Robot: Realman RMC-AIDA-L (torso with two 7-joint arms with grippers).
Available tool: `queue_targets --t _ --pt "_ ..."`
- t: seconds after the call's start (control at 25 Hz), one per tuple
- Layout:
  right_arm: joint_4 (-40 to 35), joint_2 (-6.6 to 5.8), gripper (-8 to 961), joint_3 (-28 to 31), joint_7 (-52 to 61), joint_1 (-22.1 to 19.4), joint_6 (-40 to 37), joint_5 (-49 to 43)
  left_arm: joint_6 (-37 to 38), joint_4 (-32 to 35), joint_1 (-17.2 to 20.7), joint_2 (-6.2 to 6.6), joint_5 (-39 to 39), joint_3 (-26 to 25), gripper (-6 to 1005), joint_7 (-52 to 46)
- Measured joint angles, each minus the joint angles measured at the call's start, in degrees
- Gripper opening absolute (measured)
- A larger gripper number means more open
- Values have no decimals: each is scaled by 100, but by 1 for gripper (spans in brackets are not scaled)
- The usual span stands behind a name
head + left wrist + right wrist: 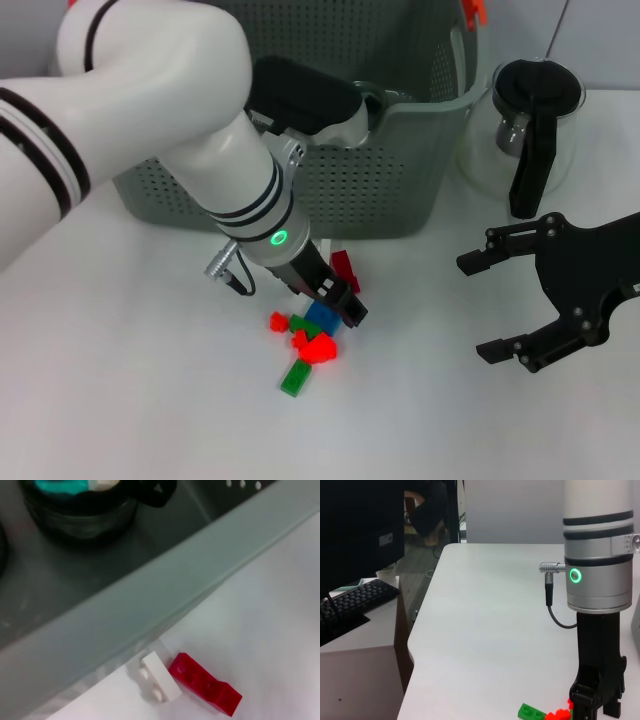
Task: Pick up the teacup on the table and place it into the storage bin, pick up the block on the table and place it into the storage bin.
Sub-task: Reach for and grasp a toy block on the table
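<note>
The left end effector [345, 305] is lowered onto a small pile of blocks [305, 345] on the white tabletop [120, 380], just in front of the storage bin [380, 185]. Its black fingertips reach into the far edge of the pile, by a blue block [322, 316]; the fingers are spread, not closed on a block. The pile includes red and green blocks, with one green block [296, 377] lying nearest. A dark red block [205, 684] and a white block [159, 676] lie side by side, touching, close against the bin's near wall. Inside the bin, the left wrist view shows a dark, round container [80, 505]; its identity cannot be told.

The right end effector [500, 305] hovers above the tabletop well to the right of the pile, fingers spread wide and empty. A glass pot [525, 125] with a black handle stands to the right of the bin, beyond the right end effector.
</note>
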Motion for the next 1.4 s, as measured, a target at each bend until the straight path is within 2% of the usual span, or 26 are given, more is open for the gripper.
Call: queue_targets --t 1.4 --pt "15 16 928 13 -76 0 109 0 -248 -176 -43 -16 214 304 712 -88"
